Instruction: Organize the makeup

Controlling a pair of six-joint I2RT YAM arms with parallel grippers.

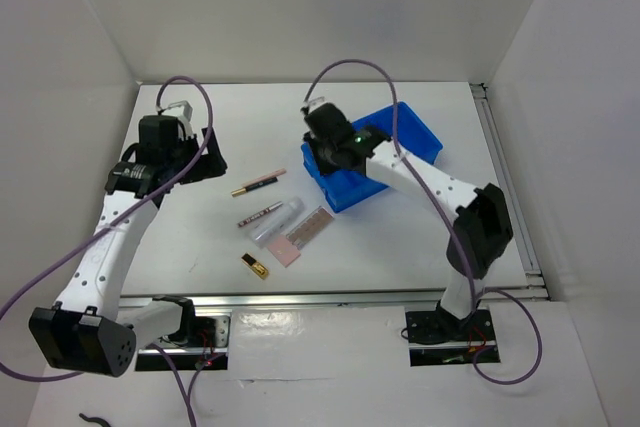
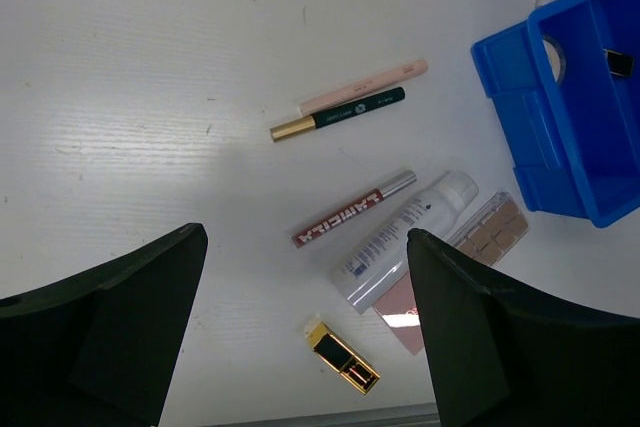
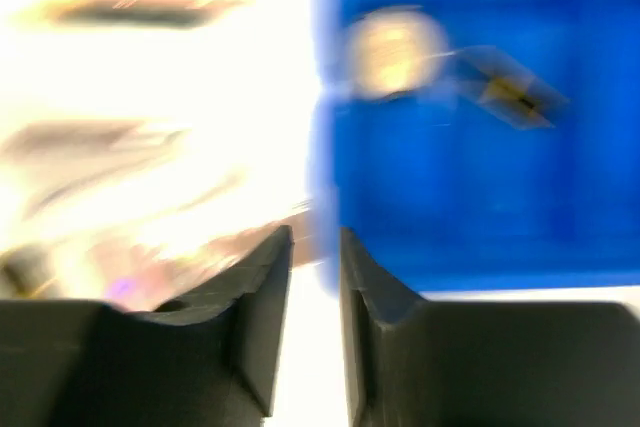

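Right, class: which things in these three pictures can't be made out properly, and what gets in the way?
- Right wrist view: motion blur smears everything; the round thing and dark thing in the tray cannot be identified.
- Top view: the right arm hides most of the tray's inside.
- Left wrist view: the tray runs off the right edge; the tube hides part of the palette.

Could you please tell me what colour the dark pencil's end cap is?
Gold cap on the dark pencil; left wrist view shows it best.
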